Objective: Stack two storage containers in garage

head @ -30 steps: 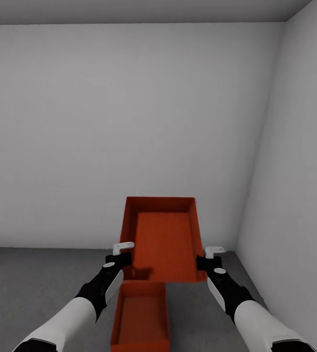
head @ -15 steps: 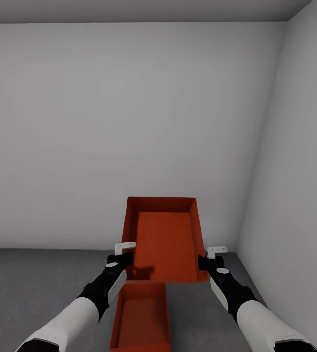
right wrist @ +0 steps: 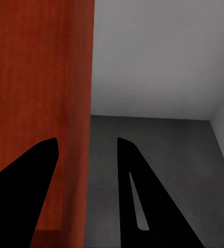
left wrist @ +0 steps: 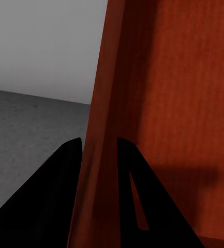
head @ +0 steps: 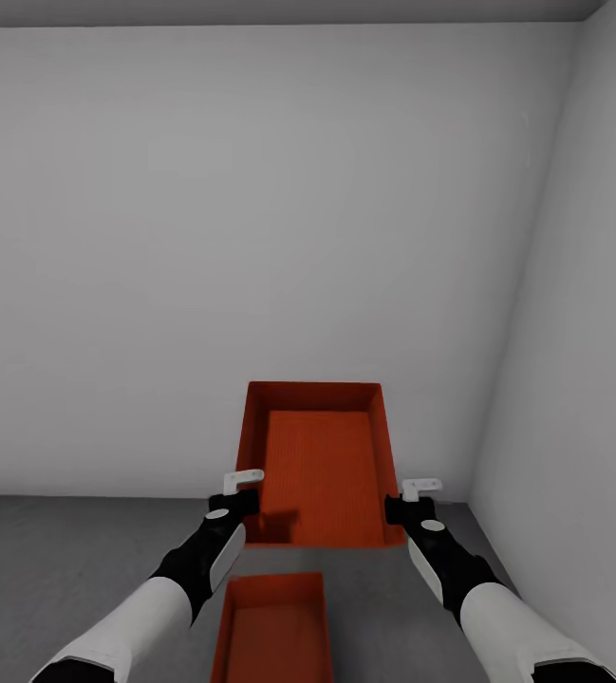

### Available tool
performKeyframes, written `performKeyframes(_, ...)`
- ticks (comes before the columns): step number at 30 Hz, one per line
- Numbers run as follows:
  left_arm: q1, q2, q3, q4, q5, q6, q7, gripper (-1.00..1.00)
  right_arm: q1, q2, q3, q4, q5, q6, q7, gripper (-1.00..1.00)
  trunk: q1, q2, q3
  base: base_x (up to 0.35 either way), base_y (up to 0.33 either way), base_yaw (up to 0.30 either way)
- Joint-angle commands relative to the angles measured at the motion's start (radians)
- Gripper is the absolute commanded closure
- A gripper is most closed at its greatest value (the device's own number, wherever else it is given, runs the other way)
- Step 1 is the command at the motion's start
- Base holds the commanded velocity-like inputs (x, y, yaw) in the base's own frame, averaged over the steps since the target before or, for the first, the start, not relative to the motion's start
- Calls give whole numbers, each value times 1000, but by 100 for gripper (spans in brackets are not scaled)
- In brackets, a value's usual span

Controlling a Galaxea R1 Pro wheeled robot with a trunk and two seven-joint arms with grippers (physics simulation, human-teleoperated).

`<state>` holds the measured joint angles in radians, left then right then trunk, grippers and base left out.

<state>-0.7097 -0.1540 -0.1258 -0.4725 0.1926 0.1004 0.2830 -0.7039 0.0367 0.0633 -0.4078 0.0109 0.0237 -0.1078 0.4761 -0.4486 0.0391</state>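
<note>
A: What's around the bin on the floor?

B: Bare room. Pale grey back wall point(head: 251, 237) beyond it, side wall point(head: 573, 379) off to its right, the two meeting in a corner. Dark grey concrete floor point(head: 51, 560) all round it. Nothing stands between it and my arms.

A: And the bins?

B: Two orange-red open bins, plain flared walls, no lids. One bin point(head: 274, 631) sits on the floor, cut off by the head view's lower edge. The other bin point(head: 317, 465) I hold in the air above and beyond it, tilted so its inside faces the camera, apart from the floor bin.

A: Grippers?

B: My left gripper point(head: 239, 486) is on the held bin's left long wall: in the left wrist view one finger point(left wrist: 49, 201) is outside the wall, the other inside, the wall point(left wrist: 104, 155) between them, clamped. My right gripper point(head: 420, 489) is at the held bin's right wall; in the right wrist view the wall point(right wrist: 80, 129) runs between the fingers point(right wrist: 143, 201), one inside, one outside with a gap to the wall. Can't tell if that one grips.
</note>
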Motion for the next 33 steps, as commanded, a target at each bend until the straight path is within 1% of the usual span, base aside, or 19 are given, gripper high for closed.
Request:
performKeyframes(1, -1, 33, 49, -5, -16, -4, 35, 100, 0, -3, -61, 1, 3, 2, -39, 100, 1, -1, 0, 318, 0, 0)
performKeyframes(17, -1, 33, 49, -6, -16, -4, 36, 100, 0, -3, -61, 1, 3, 3, -39, 100, 1, -1, 0, 307, 0, 0)
performKeyframes(25, -1, 33, 48, -6, -16, -4, 36, 100, 0, -3, -61, 1, 3, 2, -39, 100, 1, -1, 0, 50, 0, 12)
performKeyframes(33, -1, 33, 48, -6, -16, -4, 36, 100, 0, -4, -62, 1, 3, 2, -39, 100, 1, -1, 3, 2, 0, 209)
